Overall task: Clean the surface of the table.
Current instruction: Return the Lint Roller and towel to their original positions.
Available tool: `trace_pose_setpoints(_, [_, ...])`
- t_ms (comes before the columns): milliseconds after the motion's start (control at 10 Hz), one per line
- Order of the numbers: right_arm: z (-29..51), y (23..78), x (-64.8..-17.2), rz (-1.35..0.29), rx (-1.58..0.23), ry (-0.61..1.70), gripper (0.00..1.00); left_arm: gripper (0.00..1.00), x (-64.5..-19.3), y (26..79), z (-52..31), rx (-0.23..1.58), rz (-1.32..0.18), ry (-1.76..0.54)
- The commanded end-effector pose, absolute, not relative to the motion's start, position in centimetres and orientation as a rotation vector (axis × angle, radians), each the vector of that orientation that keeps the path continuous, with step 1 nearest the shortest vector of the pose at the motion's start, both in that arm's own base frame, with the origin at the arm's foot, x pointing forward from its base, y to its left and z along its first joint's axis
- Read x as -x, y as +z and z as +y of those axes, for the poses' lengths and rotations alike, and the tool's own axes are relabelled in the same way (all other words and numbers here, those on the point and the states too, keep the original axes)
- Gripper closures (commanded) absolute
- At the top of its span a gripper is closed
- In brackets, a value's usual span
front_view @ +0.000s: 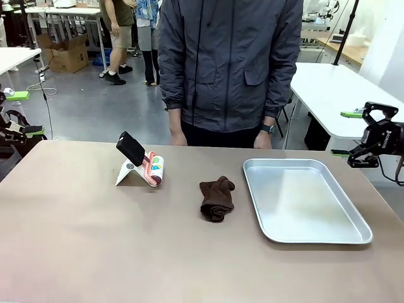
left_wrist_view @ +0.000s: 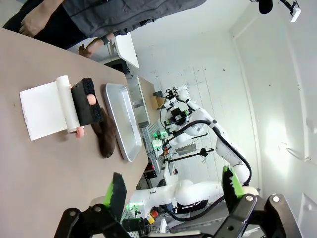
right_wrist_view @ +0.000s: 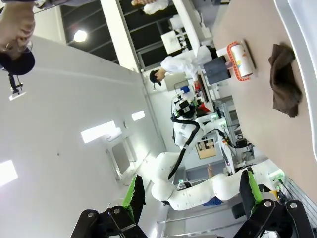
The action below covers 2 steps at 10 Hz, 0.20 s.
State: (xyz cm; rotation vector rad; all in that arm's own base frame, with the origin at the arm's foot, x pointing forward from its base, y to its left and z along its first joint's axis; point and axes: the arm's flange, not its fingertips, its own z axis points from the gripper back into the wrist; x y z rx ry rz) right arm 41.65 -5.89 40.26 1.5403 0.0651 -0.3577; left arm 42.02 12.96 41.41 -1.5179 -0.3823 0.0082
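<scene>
Table (front_view: 95, 240) is seen spanning the whole near field of the front view, brownish-tan top, person (front_view: 230, 63) stood at its far edge with both hands down at the rim. Brown cloth (front_view: 217, 198) is left crumpled near the middle of the top, just left of the silver tray (front_view: 303, 235), apart from it. Lint roller (front_view: 153, 170) is laid on a folded white card (front_view: 126, 174) left of the cloth, with a black block (front_view: 130, 148) propped tilted over it. Right gripper (front_view: 352, 134) is held off the right edge of the table, above floor level, jaws spread wide, nothing between the green pads. Left gripper (left_wrist_view: 173, 191) is seen in its own wrist view with fingers spread apart and empty, pointed along the table toward the roller, cloth and tray
</scene>
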Motion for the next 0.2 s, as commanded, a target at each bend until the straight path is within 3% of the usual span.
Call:
trace_pose_setpoints(0, [-6.43,40.66,-41.90,0.078,-1.536,-0.347,0.00,0.00,-41.55,41.44,12.72,1.528,-0.391,-0.002])
trace_pose_setpoints(100, [-6.43,40.66,-41.90,0.078,-1.536,-0.347,0.00,0.00,-41.55,41.44,12.72,1.528,-0.391,-0.002])
